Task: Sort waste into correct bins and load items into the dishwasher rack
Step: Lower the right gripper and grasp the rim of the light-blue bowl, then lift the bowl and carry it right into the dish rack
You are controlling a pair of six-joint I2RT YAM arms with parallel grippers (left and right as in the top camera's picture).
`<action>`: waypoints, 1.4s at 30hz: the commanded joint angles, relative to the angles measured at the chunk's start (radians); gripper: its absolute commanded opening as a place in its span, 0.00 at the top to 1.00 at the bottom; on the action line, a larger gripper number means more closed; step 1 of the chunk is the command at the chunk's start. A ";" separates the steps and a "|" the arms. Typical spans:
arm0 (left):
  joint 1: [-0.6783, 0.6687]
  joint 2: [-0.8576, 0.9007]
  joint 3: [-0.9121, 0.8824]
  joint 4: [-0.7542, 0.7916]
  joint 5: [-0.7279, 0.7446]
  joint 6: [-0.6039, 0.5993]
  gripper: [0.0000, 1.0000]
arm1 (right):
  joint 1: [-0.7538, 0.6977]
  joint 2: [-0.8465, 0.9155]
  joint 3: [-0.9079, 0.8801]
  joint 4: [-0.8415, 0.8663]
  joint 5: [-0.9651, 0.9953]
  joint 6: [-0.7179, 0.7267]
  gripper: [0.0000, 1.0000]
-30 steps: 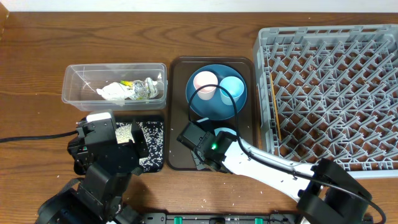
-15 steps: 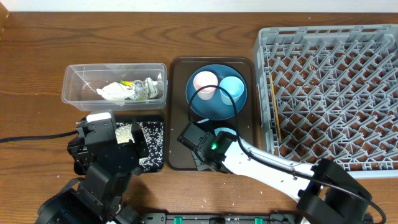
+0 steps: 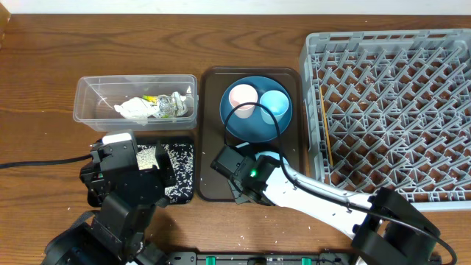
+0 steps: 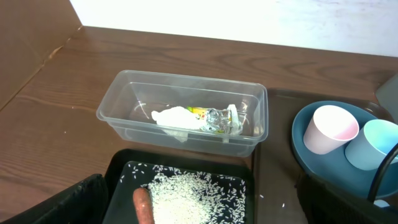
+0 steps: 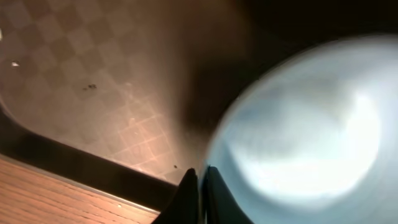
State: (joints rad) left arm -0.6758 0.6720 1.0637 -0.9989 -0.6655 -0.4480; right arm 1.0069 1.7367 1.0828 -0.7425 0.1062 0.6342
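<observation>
Right gripper (image 5: 200, 180) pinches the pale-blue bowl (image 5: 298, 137) — at its rim.

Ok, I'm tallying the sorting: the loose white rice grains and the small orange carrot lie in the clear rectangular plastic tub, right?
No. The loose white rice grains and the small orange carrot lie in the shallow black rectangular tray, not the clear rectangular plastic tub; the left wrist view shows it.

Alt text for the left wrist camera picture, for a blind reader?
A clear plastic tub of crumpled white paper and foil wrapper sits on a wooden table behind a black tray holding rice and a carrot. Beside them, a pink cup and light-blue cup sit on a dark-blue plate.
</observation>
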 commanded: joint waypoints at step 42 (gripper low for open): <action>0.003 -0.001 0.016 -0.004 -0.023 -0.005 0.01 | -0.818 -0.743 0.116 -0.239 -0.821 -0.745 0.99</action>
State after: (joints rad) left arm -0.6758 0.6720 1.0637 -0.9993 -0.6655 -0.4480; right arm 0.2649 0.9863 1.1831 -0.9779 -0.5106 0.0280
